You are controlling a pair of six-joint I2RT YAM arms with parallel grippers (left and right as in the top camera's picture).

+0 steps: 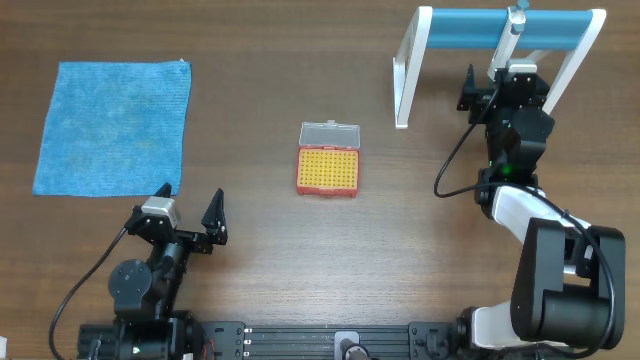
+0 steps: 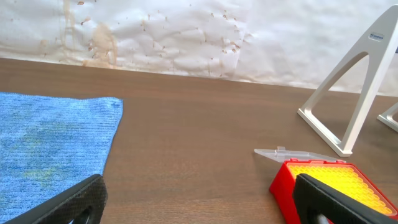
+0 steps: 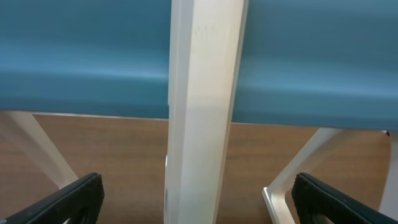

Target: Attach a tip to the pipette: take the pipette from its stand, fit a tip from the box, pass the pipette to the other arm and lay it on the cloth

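A white pipette point(image 1: 517, 18) hangs upright from the blue bar of its white stand point(image 1: 410, 70) at the back right. My right gripper point(image 1: 497, 84) is open right at it. In the right wrist view the pipette body point(image 3: 202, 106) stands between the two spread fingers point(image 3: 71, 200), with no contact visible. The red tip box point(image 1: 328, 172), full of yellow tips with its clear lid folded back, sits mid-table. A blue cloth point(image 1: 112, 128) lies at the back left. My left gripper point(image 1: 192, 202) is open and holds nothing, raised at the front left, facing the cloth point(image 2: 50, 149) and tip box point(image 2: 339, 183).
The stand's white leg point(image 2: 354, 93) rises behind the tip box in the left wrist view. Bare brown tabletop point(image 1: 250, 90) lies between the cloth, the box and the stand. A white wall point(image 2: 186, 31) closes off the table's far edge.
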